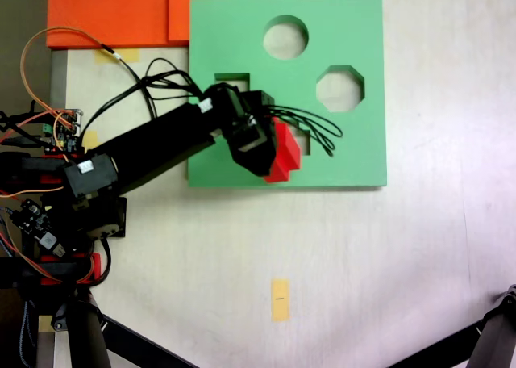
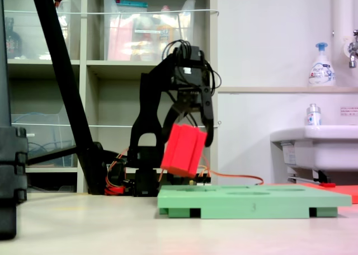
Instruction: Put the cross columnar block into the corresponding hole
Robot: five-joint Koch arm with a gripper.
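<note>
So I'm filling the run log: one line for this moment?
gripper: shut on red cross block | block: airborne, tilted, above green board | insertion: not yet done

Jaws clasp cross columnar block [image 1: 282, 152].

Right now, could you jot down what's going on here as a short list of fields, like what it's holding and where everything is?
holder: black gripper of the small arm, shut on the block
held item: bright red foam cross columnar block, tilted, in the air above the board
board: square green foam board flat on the pale table
cutouts seen: round, octagonal, square partly hidden by the arm
plus-shaped hole: mostly hidden under the block and gripper in the overhead-looking fixed view
beside board: orange foam sheets
</note>
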